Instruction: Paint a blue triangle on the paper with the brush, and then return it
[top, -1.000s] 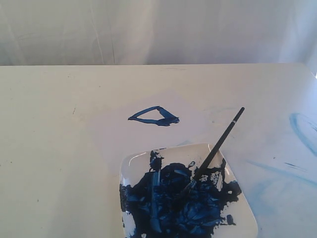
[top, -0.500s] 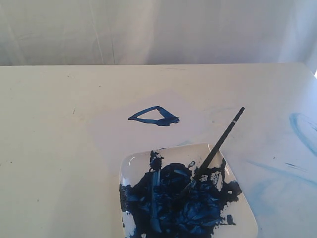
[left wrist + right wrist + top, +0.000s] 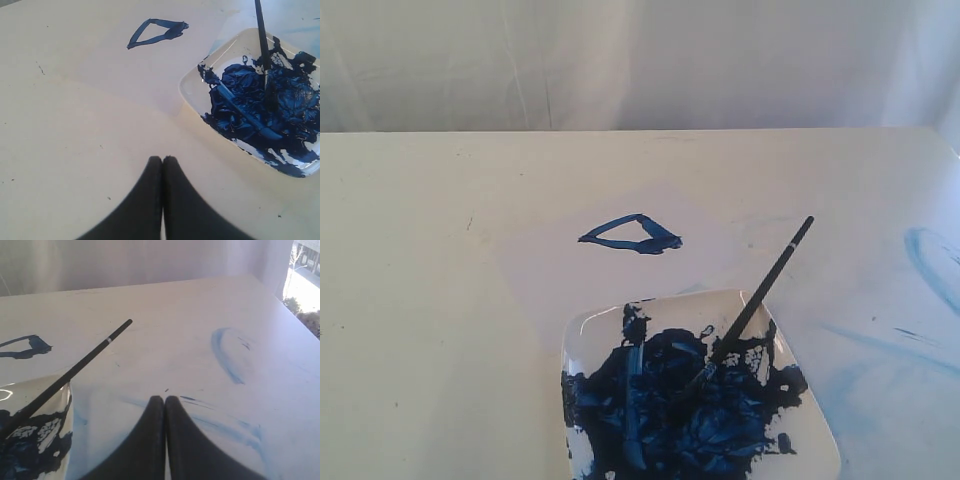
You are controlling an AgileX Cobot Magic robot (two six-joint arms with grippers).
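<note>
Evidently finished: nothing on the table moved lately, brush resting in plate, handle toward 1 o'clock, triangle on paper at 11; left gripper, right gripper pressed together, empty

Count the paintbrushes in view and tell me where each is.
1. The brush rests bristles-down in the paint on the plate, handle leaning out over its rim. The thick paint could hide another.

The brush rests across the rim of the plate, handle sticking out beyond it, and the right gripper, jaws pressed together, hangs near that plate.
</note>
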